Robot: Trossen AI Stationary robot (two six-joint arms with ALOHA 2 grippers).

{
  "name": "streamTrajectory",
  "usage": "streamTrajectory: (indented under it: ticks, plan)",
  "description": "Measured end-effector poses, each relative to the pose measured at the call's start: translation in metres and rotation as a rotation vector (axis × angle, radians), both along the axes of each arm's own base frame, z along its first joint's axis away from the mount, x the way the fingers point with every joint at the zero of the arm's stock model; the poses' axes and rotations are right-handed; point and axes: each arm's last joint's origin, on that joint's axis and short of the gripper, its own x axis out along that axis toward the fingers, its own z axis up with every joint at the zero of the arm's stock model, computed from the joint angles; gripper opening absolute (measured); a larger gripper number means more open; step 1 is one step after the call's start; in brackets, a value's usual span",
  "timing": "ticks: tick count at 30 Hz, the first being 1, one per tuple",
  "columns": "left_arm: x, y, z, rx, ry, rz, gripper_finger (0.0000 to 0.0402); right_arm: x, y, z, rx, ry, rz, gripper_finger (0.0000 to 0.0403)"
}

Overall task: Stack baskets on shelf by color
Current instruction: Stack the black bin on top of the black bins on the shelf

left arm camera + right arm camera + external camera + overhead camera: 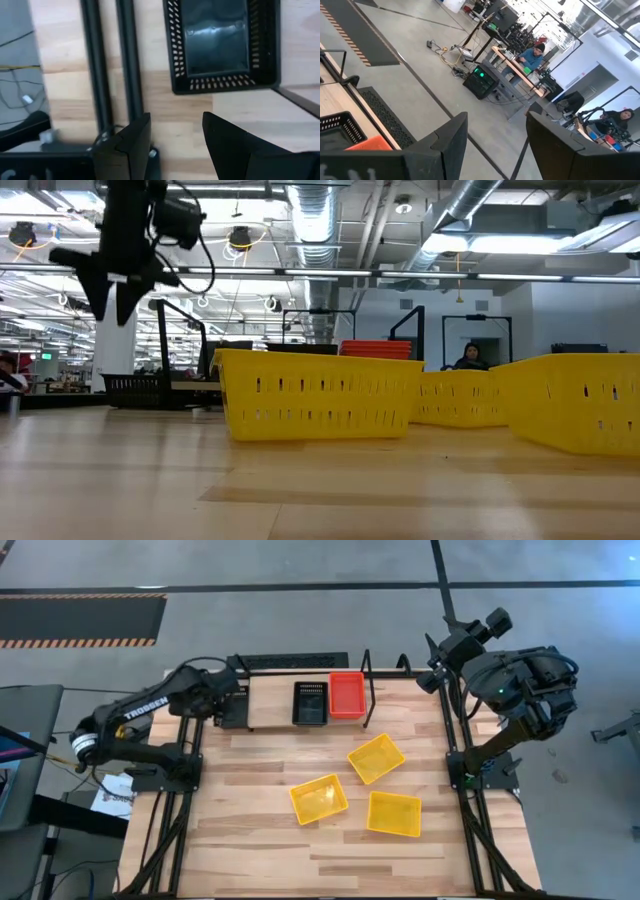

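Note:
The shelf (270, 705) stands at the table's far edge. On its board rest a black basket (310, 702) and a red-orange basket (347, 695), side by side on their bottoms. Three yellow baskets (376, 758) (319, 799) (394, 814) lie on the tabletop. My left gripper (233, 708) hovers open over the tabletop, left of the shelf, and the black basket (220, 45) lies ahead of its fingers (175, 145), untouched. In the low view the left gripper (110, 300) hangs above a black mesh basket (135, 388). My right gripper (440, 652) is raised at the far right corner, open (495, 145).
The shelf's black wire frame (105, 65) runs beside my left fingers, and an upright loop (368, 670) stands right of the red-orange basket. In the low view the nearest yellow basket (315, 395) hides much of the shelf. People sit at desks beyond the table (532, 55).

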Motion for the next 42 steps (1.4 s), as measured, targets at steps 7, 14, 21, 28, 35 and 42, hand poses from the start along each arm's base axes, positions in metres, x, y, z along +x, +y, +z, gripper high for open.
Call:
streamTrajectory:
  ticks: [7,14,21,28,35,42]
  plan:
    - [-0.004,0.015,-0.018,-0.002,-0.068,-0.002,0.0167,0.000,0.000,0.000,0.003,-0.006,-0.001,0.0223]
    - [-0.017,0.018,-0.006,0.044,-0.144,-0.056,0.0167,0.000,0.000,0.000,0.005,-0.013,0.000,0.0223]
    - [-0.040,0.016,0.003,0.116,-0.329,-0.026,0.0167,0.001,0.000,0.001,0.021,-0.054,-0.005,0.0223]
    - [-0.059,0.010,-0.024,0.011,-0.365,0.068,0.0167,0.001,0.000,0.001,0.030,-0.074,-0.008,0.0223]
    - [-0.066,0.012,-0.058,0.003,-0.381,0.164,0.0167,0.001,0.000,0.001,0.043,-0.101,-0.011,0.0223]
    - [-0.065,0.026,-0.069,0.092,-0.501,0.207,0.0167,0.001,0.000,0.001,0.052,-0.122,-0.014,0.0223]
